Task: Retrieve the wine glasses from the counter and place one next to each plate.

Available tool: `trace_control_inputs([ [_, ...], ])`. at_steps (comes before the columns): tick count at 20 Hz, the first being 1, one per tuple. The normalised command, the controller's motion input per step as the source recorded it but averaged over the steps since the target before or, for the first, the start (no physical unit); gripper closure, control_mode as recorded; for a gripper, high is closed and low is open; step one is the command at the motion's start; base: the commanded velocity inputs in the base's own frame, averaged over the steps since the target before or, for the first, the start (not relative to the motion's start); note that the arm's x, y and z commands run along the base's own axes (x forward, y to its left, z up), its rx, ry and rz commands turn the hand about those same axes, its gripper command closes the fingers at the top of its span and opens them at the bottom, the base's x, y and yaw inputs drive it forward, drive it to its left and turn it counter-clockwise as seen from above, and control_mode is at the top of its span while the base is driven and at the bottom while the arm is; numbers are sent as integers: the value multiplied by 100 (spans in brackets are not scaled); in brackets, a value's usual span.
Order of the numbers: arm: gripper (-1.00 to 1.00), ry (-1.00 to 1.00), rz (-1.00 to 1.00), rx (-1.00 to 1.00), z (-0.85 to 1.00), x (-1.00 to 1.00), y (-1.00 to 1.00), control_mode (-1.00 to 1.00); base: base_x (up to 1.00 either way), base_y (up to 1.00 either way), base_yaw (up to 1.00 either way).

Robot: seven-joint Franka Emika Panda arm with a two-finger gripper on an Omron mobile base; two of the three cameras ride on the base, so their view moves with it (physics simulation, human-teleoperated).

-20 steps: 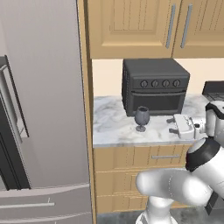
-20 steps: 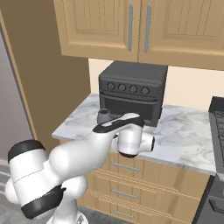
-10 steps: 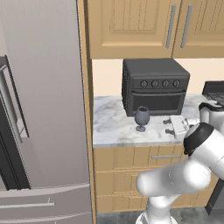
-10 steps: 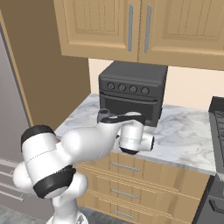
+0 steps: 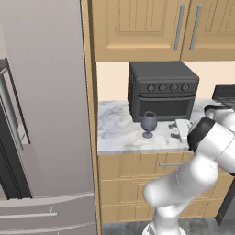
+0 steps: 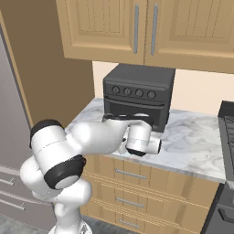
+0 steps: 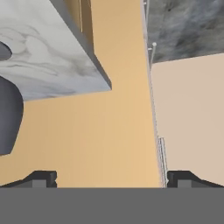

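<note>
Left base view is showing one wine glass (image 5: pixel 148 124) standing upright on the counter (image 5: pixel 119 135), just in front of the dark toaster oven (image 5: pixel 163 90), and the gripper (image 5: pixel 182 130) is hovering over the marble in front of the oven's right half, near the glass but apart from it. Its jaws are standing fully spread and are holding nothing. I am judging that the step in hand is reaching for this glass; to do it well, the arm should be coming level from the side, keeping both fingers clear of the oven door, and closing around the bowl or the stem without tipping it. Hand view is giving what the base views are not giving: the two dark finger tips (image 7: pixel 39 178) wide apart, and a dark rounded shape at the left edge, maybe the glass, but I cannot tell.
</note>
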Motion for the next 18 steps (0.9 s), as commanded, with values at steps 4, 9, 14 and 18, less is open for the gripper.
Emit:
trace_control_inputs([
  [4, -100, 0, 0, 0, -14, 19, 0, -100, 0, 0, 0],
  [9, -100, 0, 0, 0, -22, 20, 0, -100, 0, 0, 0],
  [14, -100, 0, 0, 0, -25, 24, 0, -100, 0, 0, 0],
  [18, -100, 0, 1, 0, -16, 35, 0, -100, 0, 0, 0],
])
